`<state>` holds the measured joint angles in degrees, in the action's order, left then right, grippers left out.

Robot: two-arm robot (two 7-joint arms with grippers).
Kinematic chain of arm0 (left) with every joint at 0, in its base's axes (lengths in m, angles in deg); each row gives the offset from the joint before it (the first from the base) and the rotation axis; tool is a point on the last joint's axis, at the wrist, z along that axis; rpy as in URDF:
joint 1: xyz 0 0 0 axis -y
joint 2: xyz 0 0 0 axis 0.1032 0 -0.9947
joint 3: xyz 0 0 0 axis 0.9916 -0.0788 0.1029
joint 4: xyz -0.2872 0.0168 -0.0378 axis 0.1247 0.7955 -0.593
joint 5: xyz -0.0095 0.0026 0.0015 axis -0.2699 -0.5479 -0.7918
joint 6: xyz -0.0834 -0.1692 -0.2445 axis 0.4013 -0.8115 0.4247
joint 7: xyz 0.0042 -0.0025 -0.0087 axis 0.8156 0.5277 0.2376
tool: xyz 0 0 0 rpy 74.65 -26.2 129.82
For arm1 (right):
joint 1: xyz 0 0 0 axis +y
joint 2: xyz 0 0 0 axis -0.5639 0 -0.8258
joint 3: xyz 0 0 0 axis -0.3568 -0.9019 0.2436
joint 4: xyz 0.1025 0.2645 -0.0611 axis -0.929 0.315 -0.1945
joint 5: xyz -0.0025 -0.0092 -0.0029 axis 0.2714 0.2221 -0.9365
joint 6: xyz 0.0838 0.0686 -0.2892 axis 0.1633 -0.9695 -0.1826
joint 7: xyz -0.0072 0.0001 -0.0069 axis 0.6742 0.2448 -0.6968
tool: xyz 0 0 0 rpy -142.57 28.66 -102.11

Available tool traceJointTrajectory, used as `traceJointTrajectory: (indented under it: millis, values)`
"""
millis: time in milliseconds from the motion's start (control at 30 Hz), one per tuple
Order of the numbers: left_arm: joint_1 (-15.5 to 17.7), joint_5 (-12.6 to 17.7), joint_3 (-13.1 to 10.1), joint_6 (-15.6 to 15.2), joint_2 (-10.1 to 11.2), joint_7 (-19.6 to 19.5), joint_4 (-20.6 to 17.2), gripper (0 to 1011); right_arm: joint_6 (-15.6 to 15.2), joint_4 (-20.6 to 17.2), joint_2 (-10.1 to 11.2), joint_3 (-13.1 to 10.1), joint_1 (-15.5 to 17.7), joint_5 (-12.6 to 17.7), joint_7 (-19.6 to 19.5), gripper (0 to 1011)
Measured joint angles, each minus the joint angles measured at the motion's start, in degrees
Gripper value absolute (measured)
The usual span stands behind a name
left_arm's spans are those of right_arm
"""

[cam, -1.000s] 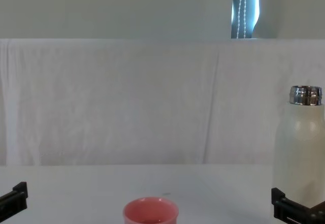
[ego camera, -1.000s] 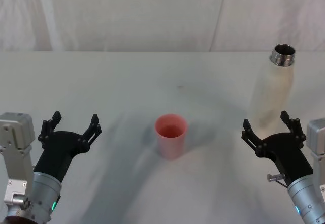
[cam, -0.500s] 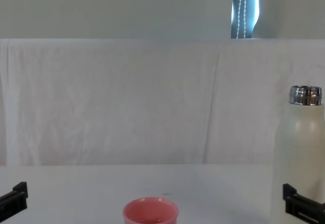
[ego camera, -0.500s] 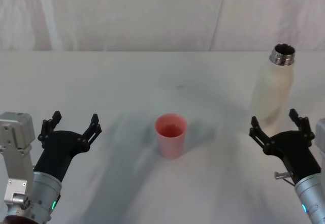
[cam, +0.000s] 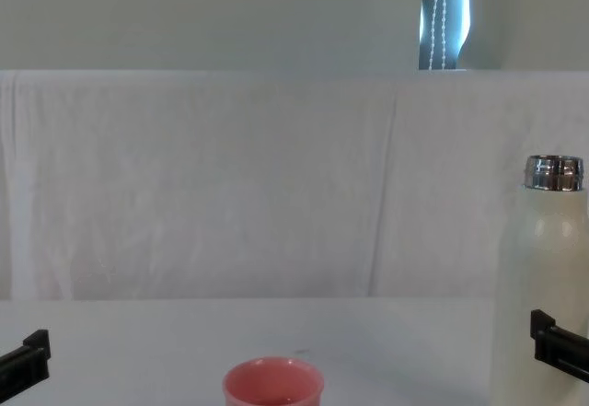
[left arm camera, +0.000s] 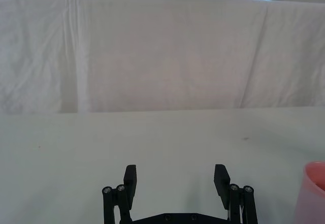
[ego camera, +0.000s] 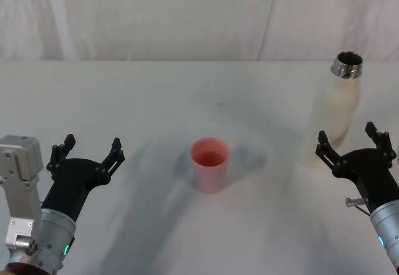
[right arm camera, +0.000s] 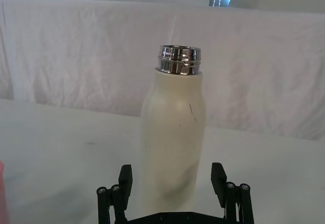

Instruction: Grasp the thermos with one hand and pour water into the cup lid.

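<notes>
right tool (ego camera: 355, 143) spread wide, gripping nothing, low over the worktop (ego camera: 187, 94). just beyond its fingertips and centred between them: the thermos (right arm camera: 173, 142), upright, cap off, steel neck bare. probably rigid, smooth-coated and slippery, heavy if full; best taken around the straight lower body, below the shoulder, squeezed firmly. off to that tool's left, well apart: the cup lid (ego camera: 209, 164), light, likely easy to tip. left tool (ego camera: 86, 156) likewise spread and empty, parked left of the cup lid.
</notes>
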<state>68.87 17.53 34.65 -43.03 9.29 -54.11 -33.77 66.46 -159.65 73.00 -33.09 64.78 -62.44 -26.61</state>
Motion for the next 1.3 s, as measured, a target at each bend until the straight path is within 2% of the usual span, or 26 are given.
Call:
traceJointTrajectory:
  millis: [733, 1300]
  values:
    - [0.00, 0.00, 0.00, 0.00, 0.00, 0.00, 0.00, 1001, -0.54, 4.88, -3.96, -2.70, -3.51, 1.71, 4.09, 1001]
    - [0.00, 0.00, 0.00, 0.00, 0.00, 0.00, 0.00, 1001, -0.16, 7.21, -4.84, -3.33, -6.06, 2.31, 5.13, 1001]
